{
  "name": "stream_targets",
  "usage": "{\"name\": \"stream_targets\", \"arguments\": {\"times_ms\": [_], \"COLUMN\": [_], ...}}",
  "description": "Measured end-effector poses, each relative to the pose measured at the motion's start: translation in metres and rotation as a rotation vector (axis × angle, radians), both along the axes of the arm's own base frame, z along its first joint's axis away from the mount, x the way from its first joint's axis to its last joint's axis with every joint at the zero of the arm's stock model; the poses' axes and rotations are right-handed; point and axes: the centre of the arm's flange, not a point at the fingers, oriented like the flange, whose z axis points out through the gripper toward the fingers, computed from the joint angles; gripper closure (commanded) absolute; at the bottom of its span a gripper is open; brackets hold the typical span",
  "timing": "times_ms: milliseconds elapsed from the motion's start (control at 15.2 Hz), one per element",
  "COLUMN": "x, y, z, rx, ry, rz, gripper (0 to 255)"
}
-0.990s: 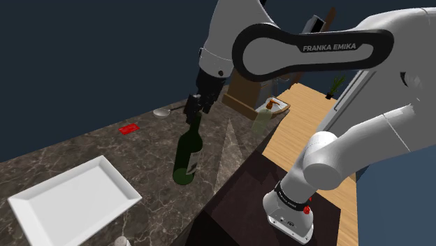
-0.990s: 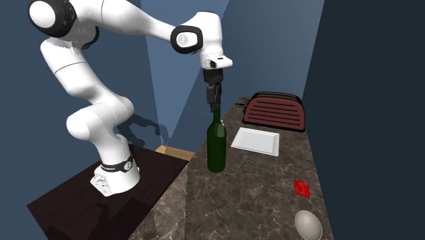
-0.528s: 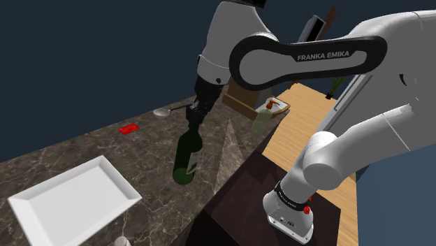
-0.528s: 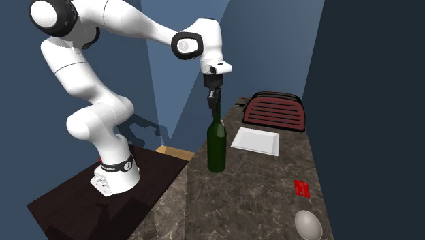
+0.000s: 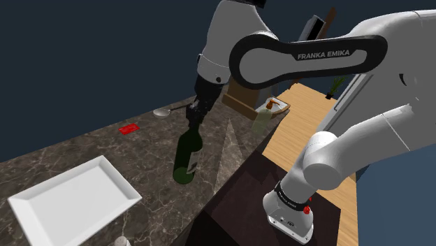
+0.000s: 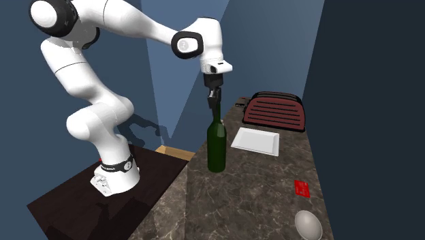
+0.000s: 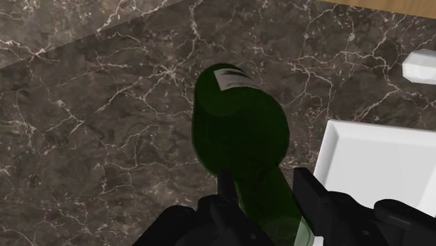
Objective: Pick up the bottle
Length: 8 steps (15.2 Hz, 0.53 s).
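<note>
- Hand (image 7: 264, 183) has its two black fingers clamped on the neck of the dark green bottle (image 7: 241, 119), one finger pressed to each side.
- Bottle stands upright on the dark marble desk (image 5: 84, 150) at the middle of the shoulder view, close to the desk's near edge. A white tray (image 5: 70, 199) lies well apart at lower left.
- Step in hand, as I judge it, is the lift: raise straight up along the bottle's axis, slowly, with a firm grip.
- Neck looks smooth and the heavy body hangs below, so a jerk or sideways pull could make it slip or swing.
- Clear the desk fully before any sideways travel.
</note>
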Motion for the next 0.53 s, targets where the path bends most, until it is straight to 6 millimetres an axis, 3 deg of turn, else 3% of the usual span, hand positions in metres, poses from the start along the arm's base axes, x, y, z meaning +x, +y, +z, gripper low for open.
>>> {"name": "stream_targets", "arguments": {"times_ms": [528], "x": [0.001], "y": [-0.001], "z": [0.039], "rx": [0.0], "ry": [0.0], "rz": [0.0], "gripper": [255]}}
